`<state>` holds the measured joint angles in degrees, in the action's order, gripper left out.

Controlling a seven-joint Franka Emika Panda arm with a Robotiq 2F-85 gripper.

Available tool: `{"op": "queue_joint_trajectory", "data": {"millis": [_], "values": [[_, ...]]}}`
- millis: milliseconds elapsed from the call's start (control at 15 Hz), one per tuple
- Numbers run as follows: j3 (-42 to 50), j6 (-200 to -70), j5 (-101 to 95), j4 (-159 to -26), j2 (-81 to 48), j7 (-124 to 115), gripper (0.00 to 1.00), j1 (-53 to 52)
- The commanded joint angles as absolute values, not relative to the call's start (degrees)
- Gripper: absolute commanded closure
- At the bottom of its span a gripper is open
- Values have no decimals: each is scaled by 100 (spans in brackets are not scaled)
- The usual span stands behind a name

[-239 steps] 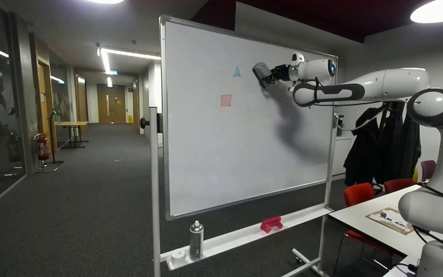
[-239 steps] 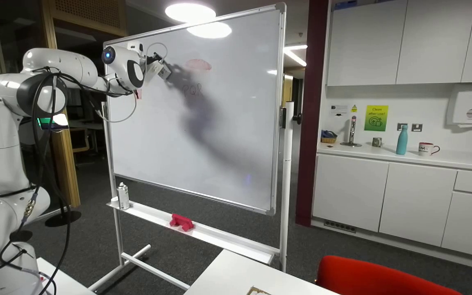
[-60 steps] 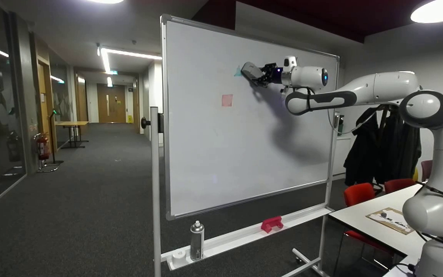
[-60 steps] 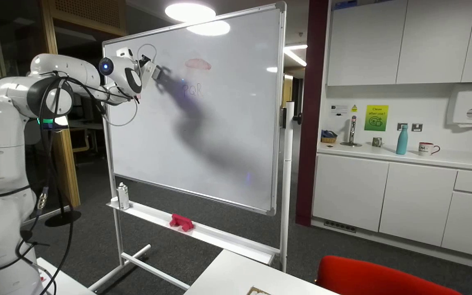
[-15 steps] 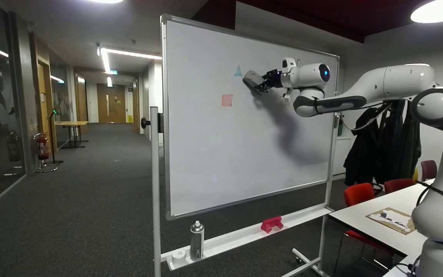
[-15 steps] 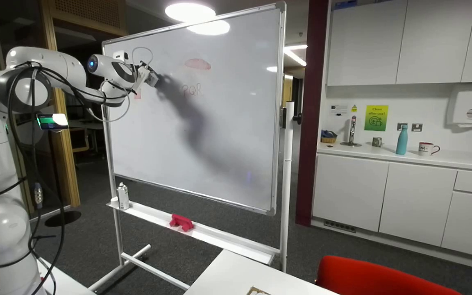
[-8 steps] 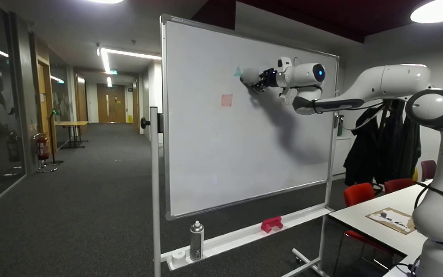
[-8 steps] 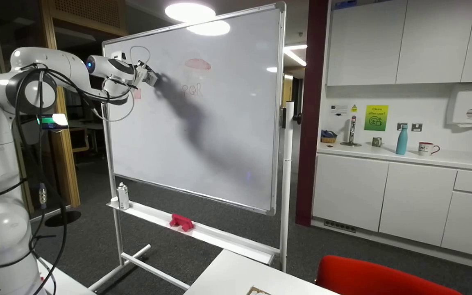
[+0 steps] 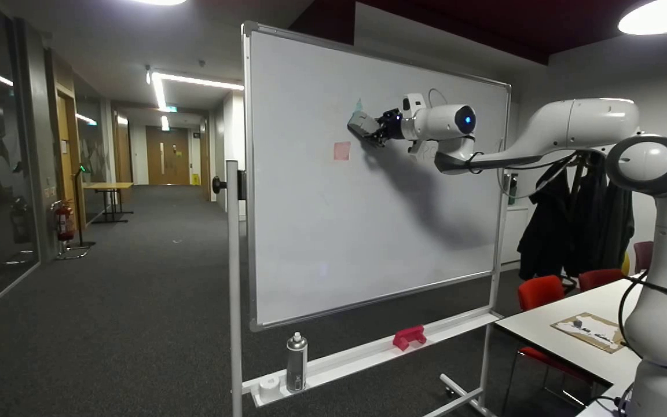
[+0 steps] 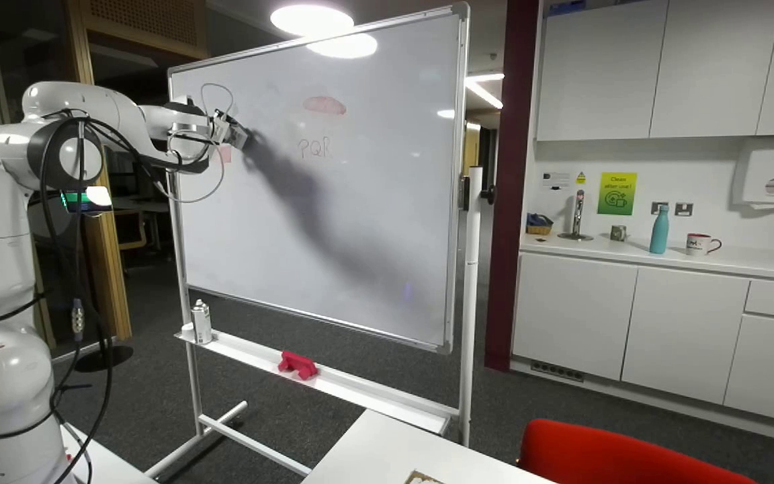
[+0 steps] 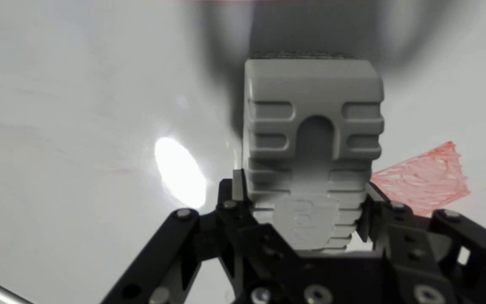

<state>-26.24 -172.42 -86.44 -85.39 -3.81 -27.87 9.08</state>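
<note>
Pincer (image 11: 305,192): grasping the grey eraser (image 11: 314,90), its 2 black fingers (image 11: 226,196) set against opposite sides of it.
Eraser place: at the upper part of the whiteboard (image 9: 310,243), tilted, its ribbed back towards the wrist camera; whether its far face touches the surface cannot be told.
Blue-green triangle (image 9: 359,105): just above the eraser in an exterior view, its lower part hidden behind it.
Red square (image 9: 341,151): below the eraser and to the picture's left in that view; in the wrist view it shows partly covered by a finger.
Letters (image 10: 314,147): PQR, handwritten in dark red, under a filled red oval (image 10: 324,105).
Shadow (image 10: 320,208): cast by the arm (image 10: 91,101), slanting down across the whiteboard.
Tray (image 9: 362,360): below the whiteboard, carrying an upright spray can (image 9: 296,364), a small white roll (image 9: 268,387) just beside it, and a red holder (image 9: 409,337) well apart from the can.
Worktop (image 9: 533,324): near the whiteboard, with a brown-edged sheet (image 9: 588,332) lying on it and red chairs (image 9: 541,291) alongside.
Kitchen worktop (image 10: 770,262): holds a teal bottle (image 10: 659,230) upright near a red-rimmed mug (image 10: 698,245), with a tap (image 10: 579,212) further off.
Coats (image 9: 553,243): black, hanging beyond the arm.
</note>
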Motion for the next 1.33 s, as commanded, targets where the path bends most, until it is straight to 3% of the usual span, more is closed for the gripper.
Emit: {"op": "queue_joint_trajectory", "data": {"millis": [0, 1267], "values": [[-2690, -17184, -9223, -8135, -660, -2957, 66, 758], [-2505, -17300, -9146, -7406, -955, -2735, 66, 738]]}}
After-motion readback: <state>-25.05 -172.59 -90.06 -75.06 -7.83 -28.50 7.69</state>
